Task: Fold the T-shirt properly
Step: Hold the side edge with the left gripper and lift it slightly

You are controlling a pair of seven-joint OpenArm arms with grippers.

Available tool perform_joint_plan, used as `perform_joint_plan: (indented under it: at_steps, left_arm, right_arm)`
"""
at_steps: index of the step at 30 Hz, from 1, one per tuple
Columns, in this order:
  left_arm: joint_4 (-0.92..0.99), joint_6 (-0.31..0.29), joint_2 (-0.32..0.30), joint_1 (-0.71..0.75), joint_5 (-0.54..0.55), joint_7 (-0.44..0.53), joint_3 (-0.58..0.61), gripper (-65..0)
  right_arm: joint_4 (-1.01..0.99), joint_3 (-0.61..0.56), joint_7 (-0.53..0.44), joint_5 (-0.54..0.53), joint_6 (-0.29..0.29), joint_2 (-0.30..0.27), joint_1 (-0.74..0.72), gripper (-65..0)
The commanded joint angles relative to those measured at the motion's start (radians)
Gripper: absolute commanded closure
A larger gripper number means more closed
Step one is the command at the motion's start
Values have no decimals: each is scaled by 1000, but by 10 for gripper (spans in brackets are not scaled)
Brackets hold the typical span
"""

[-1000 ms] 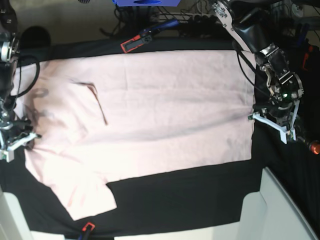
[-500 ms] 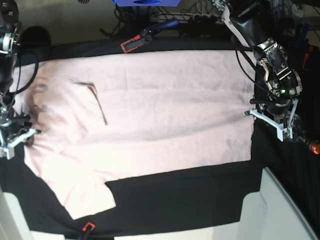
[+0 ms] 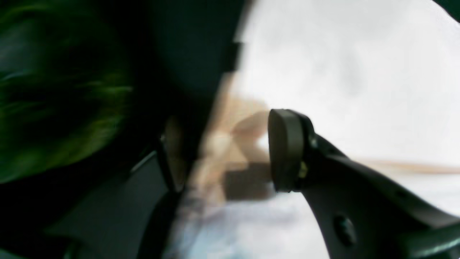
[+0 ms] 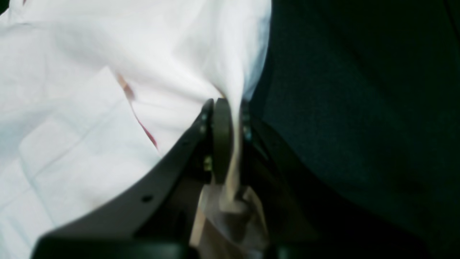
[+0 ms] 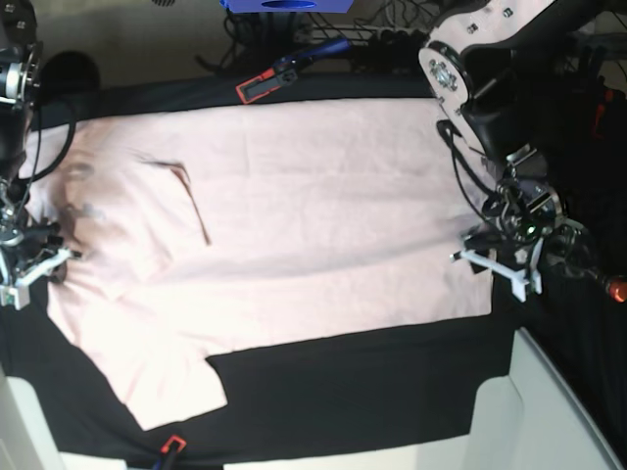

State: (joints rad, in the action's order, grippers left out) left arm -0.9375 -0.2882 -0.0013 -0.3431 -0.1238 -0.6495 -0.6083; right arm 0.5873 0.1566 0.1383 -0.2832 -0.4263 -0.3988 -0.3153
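The pale pink T-shirt (image 5: 313, 215) lies spread flat, plain side up, on the black table cloth (image 5: 372, 392); one sleeve points to the front left. My right gripper (image 5: 34, 262) is at the shirt's left edge. In the right wrist view this gripper (image 4: 233, 108) is shut on a pinched fold of the shirt (image 4: 107, 72). My left gripper (image 5: 490, 262) is at the shirt's right edge. In the blurred left wrist view it (image 3: 228, 158) stands open, fingers (image 3: 285, 151) apart, with the shirt's edge (image 3: 341, 72) between them.
An orange-jawed clamp (image 5: 257, 88) holds the cloth at the back edge and another (image 5: 168, 448) at the front. A blue object (image 5: 284, 5) and cables lie behind the table. A white surface (image 5: 549, 411) sits at the front right.
My left arm has swung down and inward, bringing its gripper from off the shirt's right edge onto that edge. My right gripper has stayed put, holding the fabric.
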Motion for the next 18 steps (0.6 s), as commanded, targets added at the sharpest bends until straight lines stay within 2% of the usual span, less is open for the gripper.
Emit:
perform_joint_plan:
  at_steps: [1,3,5,6,9,13,17,18]
  left_arm:
    - [7,-1,-12,-38,3,21,-28,-344]
    - [59,-1,-18,-81,-6,40,-75,-344]
    - [148,8,-49,-118,-6,61,-65,-343]
    - [203,28,-62,-138,-6,70,-55,-343]
    - [366,145,-107,-173,-3,132,-51,-343]
    - [461,149,-119,-164,-6,227,-51,-341]
    - [461,149,-116,-152,-6,236,-49,-333]
    - [461,149,-116,-152,-6,236,-49,-301]
  right_arm:
    - [18,2,-24,-8,-3,-25,-25,-3]
    - [18,2,-24,-8,-3,-27,-25,-3]
    - [18,2,-24,-8,-3,-27,-25,-3]
    - [18,2,-24,-8,-3,-27,-25,-3]
    - [18,2,-24,-8,-3,-27,-25,-3]
    - [18,2,-24,-8,-3,-27,-25,-3]
    - [18,2,-24,-8,-3,-27,-25,-3]
    - [18,2,-24,-8,-3,-27,-25,-3]
